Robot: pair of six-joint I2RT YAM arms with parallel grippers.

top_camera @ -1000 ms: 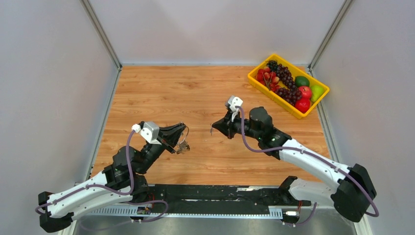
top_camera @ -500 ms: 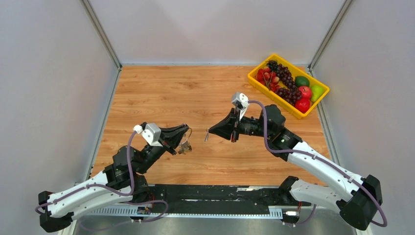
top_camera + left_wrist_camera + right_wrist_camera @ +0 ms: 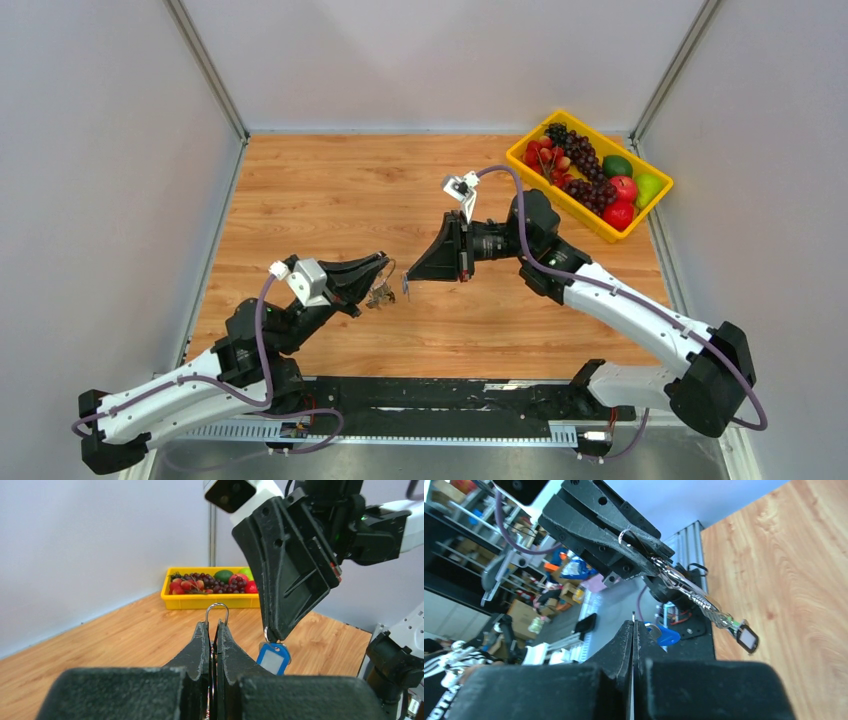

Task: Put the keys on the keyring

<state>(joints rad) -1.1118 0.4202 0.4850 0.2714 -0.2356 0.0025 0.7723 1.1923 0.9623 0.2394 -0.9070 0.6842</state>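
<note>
My left gripper (image 3: pixel 213 630), jaws clenched on the keyring (image 3: pixel 217 604) above the desk (image 3: pixel 330 190), faces the right gripper (image 3: pixel 274 632), jaws pinching a blue-tagged key (image 3: pixel 273 658); I would line hole with wire, advancing slowly.

Body: left arm (image 3: pixel 170 395) & right arm (image 3: pixel 630 315) have white shell links, black joints & bases. A purple cable (image 3: pixel 259 315) loops along each. White cam box (image 3: pixel 307 276) per wrist. The left gripper (image 3: pixel 384 261) & right gripper (image 3: pixel 406 283) have matte black wedge fingers (image 3: pixel 287 575) w/ triangular recesses, round holes. Green LED (image 3: pixel 361 516) on right wrist.
</note>
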